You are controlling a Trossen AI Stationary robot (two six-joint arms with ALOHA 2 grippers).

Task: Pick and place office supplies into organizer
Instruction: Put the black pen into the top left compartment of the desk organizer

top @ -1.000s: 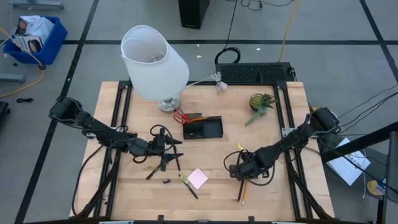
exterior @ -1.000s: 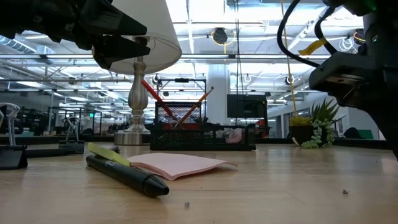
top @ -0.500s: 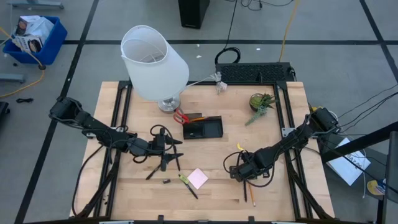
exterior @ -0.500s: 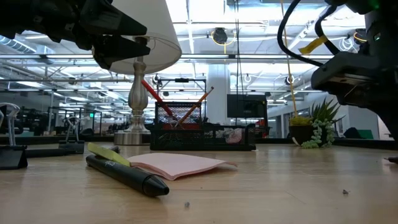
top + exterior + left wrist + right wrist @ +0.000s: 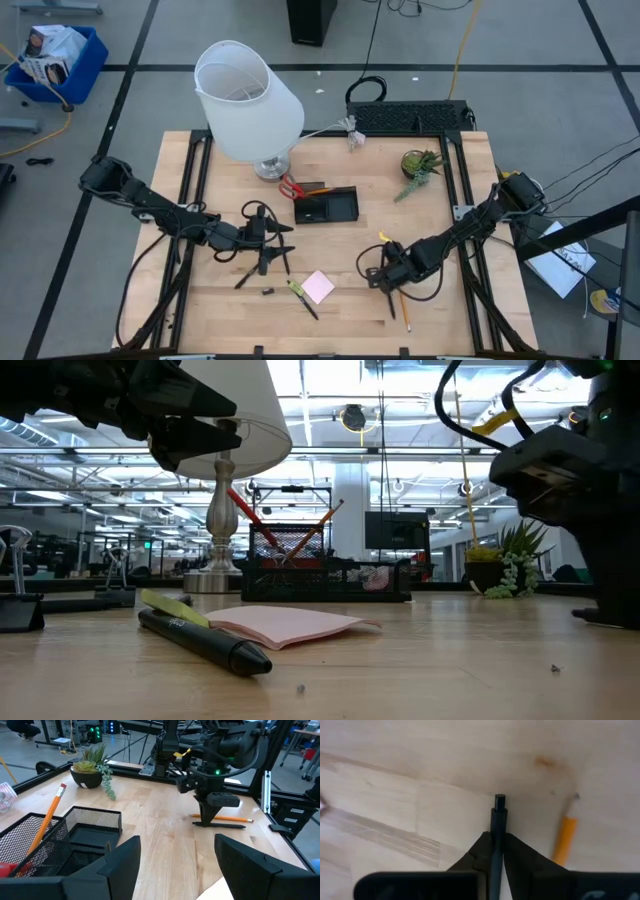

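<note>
1. Progress: the organizer (image 5: 326,207) sits mid-table near the lamp (image 5: 247,100) and already holds the red-handled scissors (image 5: 291,187) and one orange pencil (image 5: 48,819)
2. Remaining on the table: pink sticky-note pad (image 5: 319,287), yellow-green marker (image 5: 176,608), a black pen (image 5: 203,642), an orange pencil (image 5: 220,818) near the front right
3. Right gripper (image 5: 498,842): fingers pinched on a slim black pen (image 5: 497,827) just beside that pencil, low over the table
4. Left gripper (image 5: 176,855): fingers spread, holding nothing, waiting left of centre
5. The pinched pen is thin, straight, matte black
</note>
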